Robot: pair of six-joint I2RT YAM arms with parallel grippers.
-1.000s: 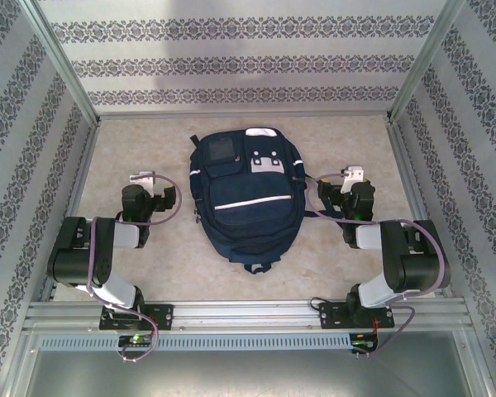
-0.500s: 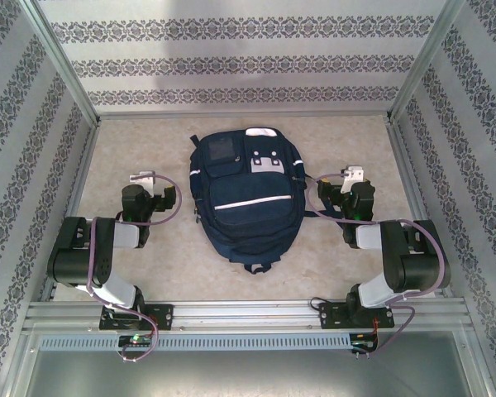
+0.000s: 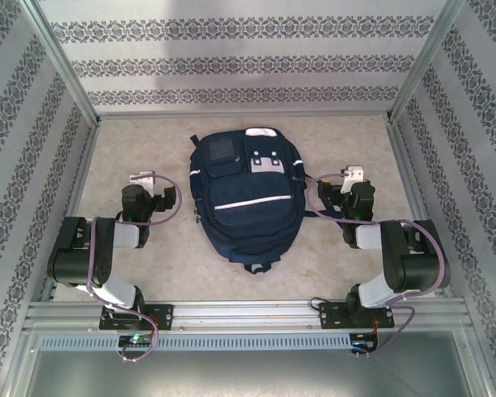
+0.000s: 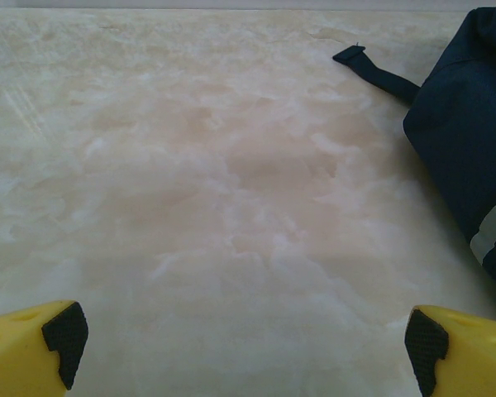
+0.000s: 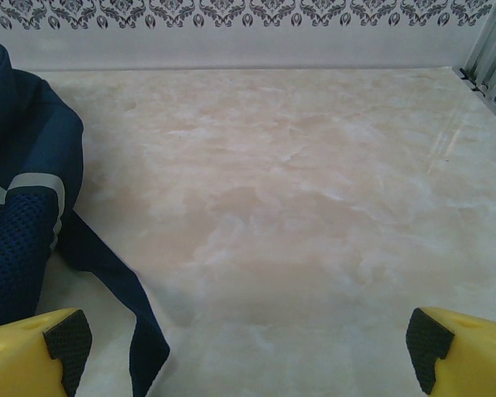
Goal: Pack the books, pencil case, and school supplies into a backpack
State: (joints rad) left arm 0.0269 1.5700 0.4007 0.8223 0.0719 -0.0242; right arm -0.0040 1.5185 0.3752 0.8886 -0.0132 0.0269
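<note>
No movement since a second ago: both arms folded low at either side as before, backpack [image 3: 246,198] in the same spot. Lying flat at the middle of the marble-look table [image 3: 149,141], between the two arms, top end toward the far wall, white stripe [image 3: 248,203] across its front and pale grey patch [image 3: 264,164] above that. Left gripper [image 4: 242,343] with yellow fingers spread wide apart, black pads [image 4: 64,335] at the bottom corners of the left wrist view, bare tabletop between them, gripping nothing; navy flank of the backpack at the right edge of that view, a dark strap [image 4: 380,74] trailing from it onto the table. Right gripper [image 5: 244,346] likewise wide apart and holding nothing, hovering over bare tabletop, backpack at the left edge of the right wrist view with a loose strap [image 5: 116,298] running down toward the left finger. Patterned wall [image 5: 248,16] beyond the far table edge.
</note>
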